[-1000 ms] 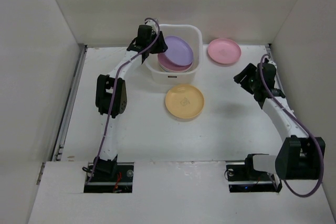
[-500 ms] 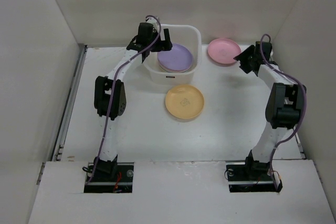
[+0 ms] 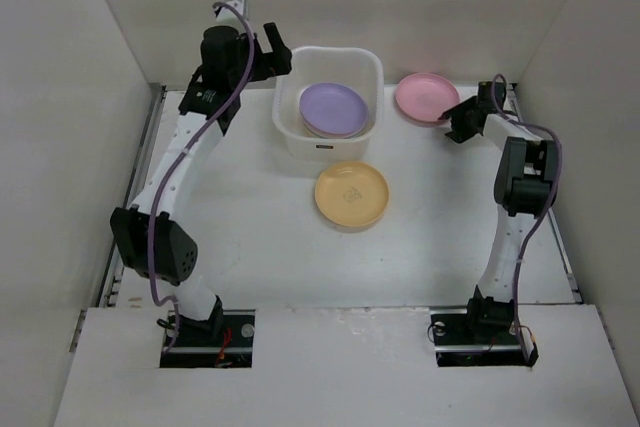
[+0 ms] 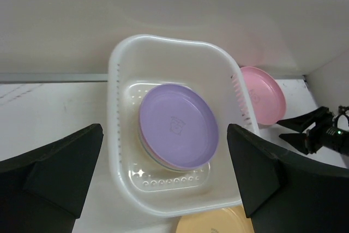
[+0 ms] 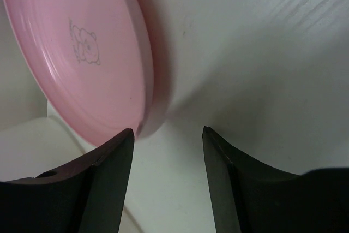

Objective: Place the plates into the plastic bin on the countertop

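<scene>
Nearest you, the yellow-orange plate (image 3: pixel 351 194) lies flat on the tabletop (image 3: pixel 260 237), just in front of the plastic bin (image 3: pixel 300 145), with neither arm near it. Inside the bin, a purple plate (image 3: pixel 334 109) sits flat on top of a small stack.

To the right, your right pincer (image 5: pixel 167 130) is low at the right rim of the pink plate (image 3: pixel 425 96). Its jaws are apart and clamped on nothing. The rim sits just ahead of one finger rather than squarely between the two. Close from there and you may only nudge the plate toward the back wall. You could also pinch so little lip that it slips out on the lift.

Farthest back, your left pincer (image 3: pixel 272 51) hangs high beside the bin's left wall, jaws wide and empty. If it waits there while the right arm carries over, the two could clash above the bin. A tilted plate could also catch the rim, since the bin looks only about one and a half times as wide as a plate.
</scene>
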### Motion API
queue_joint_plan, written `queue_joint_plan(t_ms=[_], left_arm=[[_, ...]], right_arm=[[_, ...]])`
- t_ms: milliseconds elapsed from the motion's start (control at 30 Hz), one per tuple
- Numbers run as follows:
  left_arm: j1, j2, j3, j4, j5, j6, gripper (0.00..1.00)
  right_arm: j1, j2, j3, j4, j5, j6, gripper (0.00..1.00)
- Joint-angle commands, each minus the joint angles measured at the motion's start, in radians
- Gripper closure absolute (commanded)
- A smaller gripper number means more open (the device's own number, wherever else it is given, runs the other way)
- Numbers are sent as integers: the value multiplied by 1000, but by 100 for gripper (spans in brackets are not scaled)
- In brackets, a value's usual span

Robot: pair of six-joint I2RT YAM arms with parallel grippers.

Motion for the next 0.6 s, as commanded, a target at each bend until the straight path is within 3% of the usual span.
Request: queue_joint_plan(t_ms=[0, 200, 333, 433, 567], left_arm=[[36, -67, -94, 15, -46, -25, 0], [85, -167, -219, 4, -67, -39, 0], [122, -225, -283, 3, -67, -57, 0], [149, -260, -314, -1, -66, -66, 0], [178, -291, -344, -16, -67, -70, 0]], right_arm=[[2, 31, 85, -46, -17, 57, 41], [4, 122, 206, -118, -21, 96, 44], [5, 182, 292, -174, -24, 123, 52], [5, 202, 308, -175, -40, 164, 67], [5, 193, 302, -165, -46, 189, 95]])
